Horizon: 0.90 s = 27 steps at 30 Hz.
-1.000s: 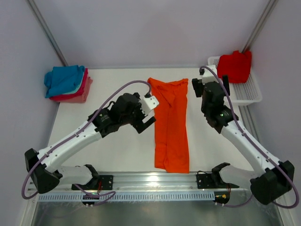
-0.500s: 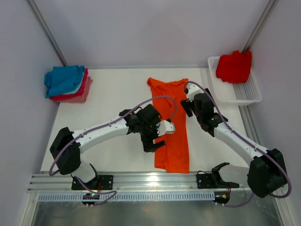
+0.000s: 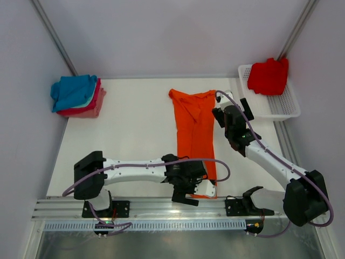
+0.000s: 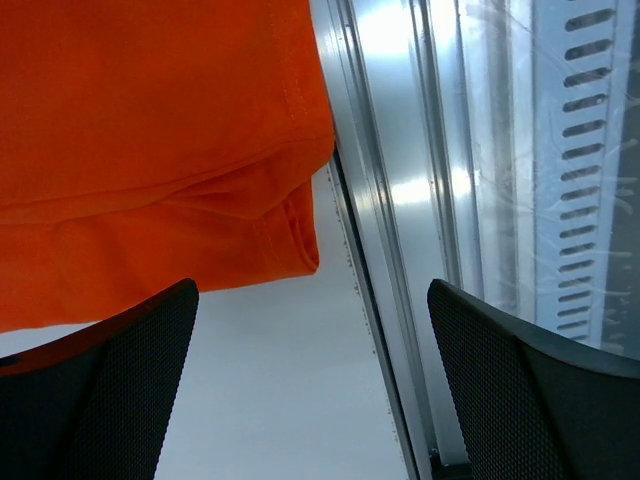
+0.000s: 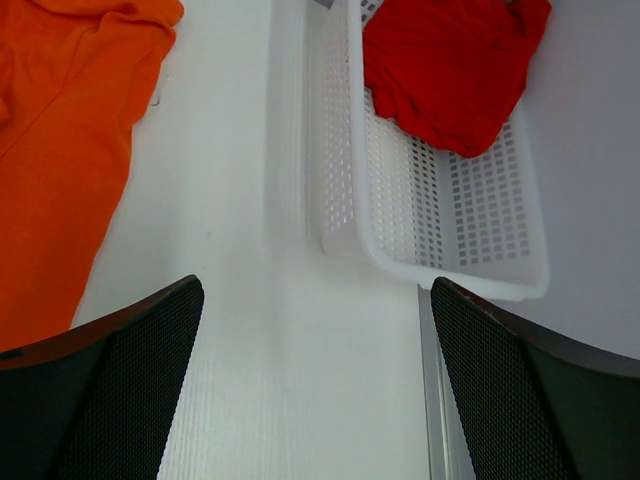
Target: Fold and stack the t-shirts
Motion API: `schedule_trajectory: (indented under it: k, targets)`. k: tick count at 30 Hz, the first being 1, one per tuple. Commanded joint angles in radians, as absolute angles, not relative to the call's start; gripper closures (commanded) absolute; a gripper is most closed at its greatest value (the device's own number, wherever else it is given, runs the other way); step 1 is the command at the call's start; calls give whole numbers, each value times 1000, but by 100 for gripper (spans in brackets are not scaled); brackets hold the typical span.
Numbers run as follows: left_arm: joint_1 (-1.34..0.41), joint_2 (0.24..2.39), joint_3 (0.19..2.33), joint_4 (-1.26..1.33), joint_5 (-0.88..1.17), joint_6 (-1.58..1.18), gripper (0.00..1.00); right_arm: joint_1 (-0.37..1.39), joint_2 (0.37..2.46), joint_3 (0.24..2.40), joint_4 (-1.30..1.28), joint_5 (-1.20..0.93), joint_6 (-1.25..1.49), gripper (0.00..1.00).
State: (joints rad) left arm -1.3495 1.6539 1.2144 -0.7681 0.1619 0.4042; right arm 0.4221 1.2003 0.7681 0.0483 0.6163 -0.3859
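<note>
Inspecting the table (image 3: 129, 124), we find the orange t-shirt (image 3: 195, 135) lying flat at its middle. It is folded lengthwise into a long strip, with the collar end toward the far wall and the hem at the near edge, beside the metal rail (image 3: 161, 204).

The left gripper (image 3: 197, 190) sits low at the near left corner of that hem. Its jaws are spread wide and grasp nothing. In the left wrist view, bare table and rail lie between them, with the hem corner just ahead.

The right gripper (image 3: 230, 109) stands beside the shirt's far right edge, between it and the white mesh basket (image 3: 283, 110). Its jaws are likewise spread wide and empty, with bare table between them.

A red t-shirt (image 3: 268, 75) lies bunched at the basket's far end. At the far left corner we note a folded stack (image 3: 78, 96), blue on top with pink and red layers beneath.
</note>
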Motion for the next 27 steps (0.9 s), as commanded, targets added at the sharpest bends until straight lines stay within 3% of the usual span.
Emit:
schedule_trajectory:
  k: [1,14,27]
  targets:
    - [-1350,1704,1226,-698,98,385,1,400,1189,772,130,693,-385,1]
    - [-1384,1842,1338,-612,-55,296,4,305,1175,788,98,703,-334,1]
    - [-1408,1887,1404,-644,-45,256,5,307,1187,798,78,684,-324,1]
